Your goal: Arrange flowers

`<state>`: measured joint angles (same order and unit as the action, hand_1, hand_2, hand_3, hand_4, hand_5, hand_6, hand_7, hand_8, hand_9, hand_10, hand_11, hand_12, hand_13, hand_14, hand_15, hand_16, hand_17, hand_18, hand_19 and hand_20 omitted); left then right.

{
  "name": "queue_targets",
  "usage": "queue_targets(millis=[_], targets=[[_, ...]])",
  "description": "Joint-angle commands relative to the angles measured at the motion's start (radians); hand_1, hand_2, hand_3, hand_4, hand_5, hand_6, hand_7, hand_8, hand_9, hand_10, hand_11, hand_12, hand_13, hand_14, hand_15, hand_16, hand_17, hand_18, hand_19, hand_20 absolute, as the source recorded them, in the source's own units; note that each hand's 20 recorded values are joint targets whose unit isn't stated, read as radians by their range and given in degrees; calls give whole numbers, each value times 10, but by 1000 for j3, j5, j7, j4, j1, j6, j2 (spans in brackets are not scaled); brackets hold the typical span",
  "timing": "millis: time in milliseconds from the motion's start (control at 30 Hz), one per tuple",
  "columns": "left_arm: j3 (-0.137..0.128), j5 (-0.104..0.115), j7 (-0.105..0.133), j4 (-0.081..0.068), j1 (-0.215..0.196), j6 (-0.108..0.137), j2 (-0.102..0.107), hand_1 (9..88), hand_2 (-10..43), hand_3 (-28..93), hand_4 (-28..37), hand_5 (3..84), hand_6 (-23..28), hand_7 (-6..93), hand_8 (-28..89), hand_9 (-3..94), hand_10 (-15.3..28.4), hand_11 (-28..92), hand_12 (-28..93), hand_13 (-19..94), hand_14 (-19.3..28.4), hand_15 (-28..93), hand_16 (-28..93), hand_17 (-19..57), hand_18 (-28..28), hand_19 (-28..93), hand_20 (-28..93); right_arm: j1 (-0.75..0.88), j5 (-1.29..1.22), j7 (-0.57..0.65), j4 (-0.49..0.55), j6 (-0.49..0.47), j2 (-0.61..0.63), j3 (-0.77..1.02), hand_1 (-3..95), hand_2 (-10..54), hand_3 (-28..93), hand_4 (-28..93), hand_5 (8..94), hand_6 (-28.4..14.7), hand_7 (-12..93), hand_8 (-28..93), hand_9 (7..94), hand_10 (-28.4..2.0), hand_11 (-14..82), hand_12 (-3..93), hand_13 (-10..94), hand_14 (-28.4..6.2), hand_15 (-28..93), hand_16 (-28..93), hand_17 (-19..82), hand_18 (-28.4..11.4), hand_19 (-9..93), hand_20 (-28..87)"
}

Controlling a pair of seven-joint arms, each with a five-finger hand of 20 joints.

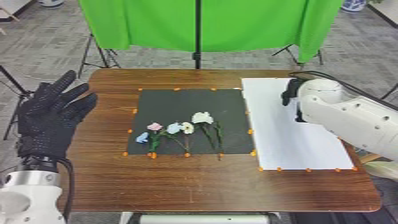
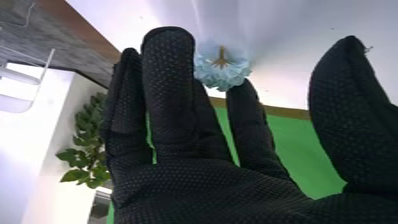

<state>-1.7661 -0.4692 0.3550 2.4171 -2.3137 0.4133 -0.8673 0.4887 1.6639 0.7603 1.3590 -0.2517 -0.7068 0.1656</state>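
In the head view my left hand (image 1: 55, 112) is raised at the left, fingers spread and straight. My right hand (image 1: 289, 93) is over the far part of the white sheet (image 1: 306, 150), partly hidden by its arm. On the dark mat (image 1: 169, 102) lie a blue flower (image 1: 142, 137), a pink one (image 1: 155, 126), a light-blue one (image 1: 174, 128), a cream one (image 1: 187, 128) and a white one (image 1: 202, 118). In the right wrist view, my right hand (image 2: 200, 190) is open; a pale blue flower (image 2: 222, 70) shows beside its fingertips against the white sheet. Whether they touch, I cannot tell.
Orange markers (image 1: 187, 155) edge the mat and sheet on the brown table (image 1: 178, 182). A green cloth (image 1: 160, 30) on a stand hangs beyond the table's far edge. A leafy plant (image 2: 86, 145) appears in the right wrist view.
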Motion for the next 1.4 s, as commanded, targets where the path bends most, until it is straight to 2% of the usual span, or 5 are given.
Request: queue_targets(millis=[33, 333, 533, 733, 1400], targets=[[11, 7, -9, -11, 6, -8, -5, 217, 117, 754, -283, 352, 107, 133, -90, 295, 207, 300, 96, 244, 284, 605, -138, -59, 273, 781, -137, -15, 51, 3, 11, 132, 13, -77, 312, -85, 852, -281, 442, 2, 150, -129, 494, -108, 109, 134, 619, -94, 724, 74, 262, -199, 858, 162], [15, 1, -29, -20, 21, -24, 1, 217, 118, 754, -283, 353, 107, 133, -90, 294, 207, 300, 95, 244, 284, 605, -137, -59, 273, 780, -136, 12, 95, 58, 34, 171, 40, -132, 456, -95, 782, -283, 607, 10, 239, -157, 709, -90, 195, 158, 739, -10, 606, 189, 351, -161, 889, 144], [15, -4, -39, -23, 26, -26, 1, 217, 118, 754, -283, 354, 107, 134, -90, 295, 207, 300, 95, 244, 284, 605, -137, -59, 272, 779, -136, 2, 141, 68, 55, 336, 59, -214, 546, -95, 704, -283, 733, 28, 412, -34, 915, -39, 138, 349, 844, 3, 580, 194, 424, -149, 928, 138], [15, 0, -31, -22, 18, -22, 2, 218, 118, 753, -283, 354, 108, 134, -90, 295, 208, 299, 95, 244, 284, 605, -138, -59, 272, 778, -136, -63, 184, 92, 101, 500, 45, -286, 545, -95, 719, -283, 763, 29, 412, -25, 934, -38, 144, 361, 863, 3, 587, 185, 437, -152, 932, 154], [13, 7, -7, -16, 2, -5, 12, 218, 118, 753, -283, 354, 107, 133, -89, 295, 208, 298, 95, 244, 284, 604, -138, -59, 273, 777, -134, -215, 346, -33, 353, 606, -78, -441, 549, -95, 730, -283, 776, 22, 393, -7, 937, -44, 155, 359, 866, -1, 605, 188, 440, -158, 932, 197]])
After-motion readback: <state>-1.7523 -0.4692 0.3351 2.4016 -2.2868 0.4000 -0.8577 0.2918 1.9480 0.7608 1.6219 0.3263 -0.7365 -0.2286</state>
